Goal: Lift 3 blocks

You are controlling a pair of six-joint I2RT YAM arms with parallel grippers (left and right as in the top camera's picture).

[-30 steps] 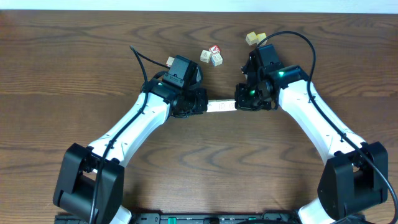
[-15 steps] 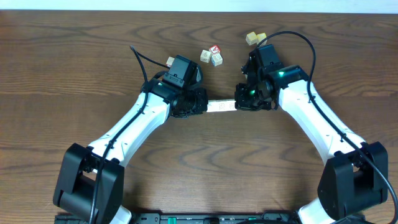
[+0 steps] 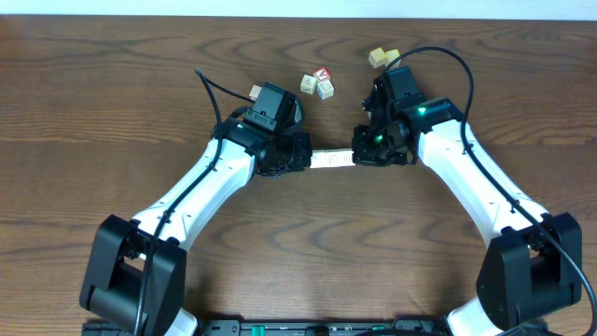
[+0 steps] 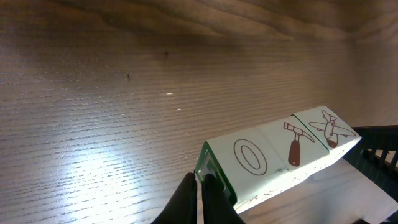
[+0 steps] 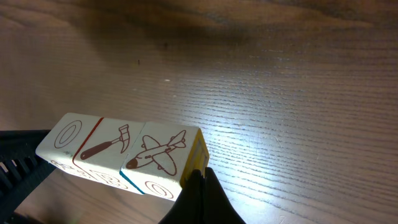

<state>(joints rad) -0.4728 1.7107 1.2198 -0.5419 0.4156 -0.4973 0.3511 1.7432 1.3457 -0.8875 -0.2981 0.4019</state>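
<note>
1. One dark wood-grain table (image 3: 93,93), matte; pale strip along its far edge.
2. Three blocks (image 3: 331,158), whitish wooden cubes printed with ring, hammer and aeroplane, form one row near the table's centre.
3. Left gripper (image 4: 199,193) and right gripper (image 5: 200,190), fingers closed together, press the row's opposite ends.
4. Red-topped cluster (image 3: 318,83) and yellow pair (image 3: 382,58) lie near the far edge.
</note>
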